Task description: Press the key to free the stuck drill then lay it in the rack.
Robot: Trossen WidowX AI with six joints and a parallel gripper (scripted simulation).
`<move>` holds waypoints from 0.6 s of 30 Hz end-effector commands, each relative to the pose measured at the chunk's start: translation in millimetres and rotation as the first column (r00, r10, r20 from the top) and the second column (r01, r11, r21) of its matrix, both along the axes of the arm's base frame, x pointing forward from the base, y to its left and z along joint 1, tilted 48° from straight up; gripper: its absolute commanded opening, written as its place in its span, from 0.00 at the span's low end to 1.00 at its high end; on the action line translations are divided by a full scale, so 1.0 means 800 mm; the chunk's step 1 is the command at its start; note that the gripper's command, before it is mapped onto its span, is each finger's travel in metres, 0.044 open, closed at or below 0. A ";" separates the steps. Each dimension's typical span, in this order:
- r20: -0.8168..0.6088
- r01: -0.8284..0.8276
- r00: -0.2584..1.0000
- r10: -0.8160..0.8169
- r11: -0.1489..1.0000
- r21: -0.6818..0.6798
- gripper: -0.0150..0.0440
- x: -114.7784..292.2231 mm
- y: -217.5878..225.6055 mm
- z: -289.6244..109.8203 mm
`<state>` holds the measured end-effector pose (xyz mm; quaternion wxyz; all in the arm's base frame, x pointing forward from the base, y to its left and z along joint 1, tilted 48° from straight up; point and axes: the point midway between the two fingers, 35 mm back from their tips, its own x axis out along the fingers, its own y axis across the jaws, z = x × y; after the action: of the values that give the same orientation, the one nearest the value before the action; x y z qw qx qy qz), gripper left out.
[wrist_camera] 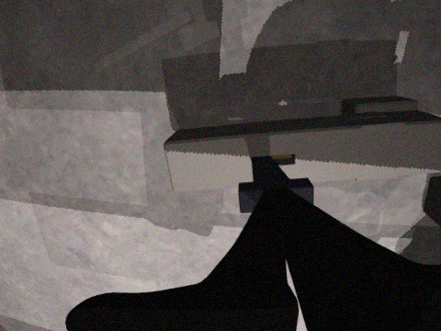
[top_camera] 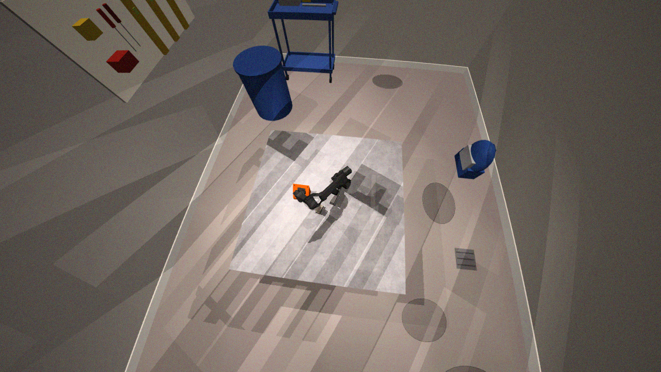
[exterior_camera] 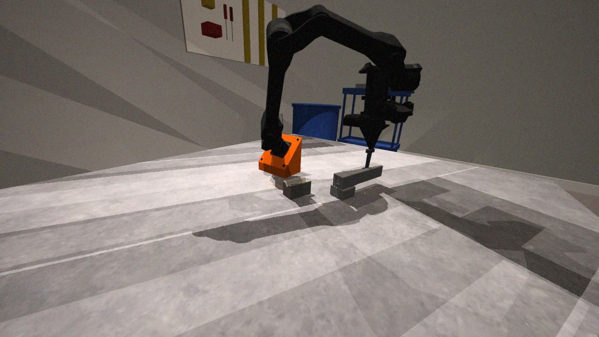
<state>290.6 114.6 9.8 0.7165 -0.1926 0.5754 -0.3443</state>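
A long grey block (exterior_camera: 355, 176) (wrist_camera: 367, 149) rests on a small grey foot (exterior_camera: 342, 192) on the pale mat (exterior_camera: 167, 260) (top_camera: 323, 249). The foot sticks out from under it near one end. My gripper (exterior_camera: 368, 160) (wrist_camera: 275, 198) (top_camera: 336, 199) is holding the drill. It points straight down and the drill's thin bit reaches down to the top of the block's far end. A yellowish sliver (wrist_camera: 283, 157) and a small dark block (wrist_camera: 303, 190) show right at the tips. A short grey grooved block, the rack (exterior_camera: 296, 187) (top_camera: 319, 210), stands to the left, near the arm's base.
The arm's orange base (exterior_camera: 281, 157) (top_camera: 301, 189) stands just behind the rack. A blue barrel (top_camera: 263, 83) (exterior_camera: 316, 121) and a blue cart (top_camera: 304, 36) (exterior_camera: 376, 144) stand beyond the mat. A blue round object (top_camera: 475, 157) sits at the right. A tool board (top_camera: 115, 41) (exterior_camera: 230, 29) hangs on the wall.
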 end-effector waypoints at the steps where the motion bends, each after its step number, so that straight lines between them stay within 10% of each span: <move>1: -0.043 0.026 0.999 -0.027 0.999 -0.024 0.25 -0.007 -0.018 -0.018; 18: -0.043 0.026 0.999 -0.027 0.999 -0.024 0.25 -0.007 -0.023 -0.023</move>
<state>289.9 113.5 8.4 0.7194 -0.1932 0.5734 -0.3410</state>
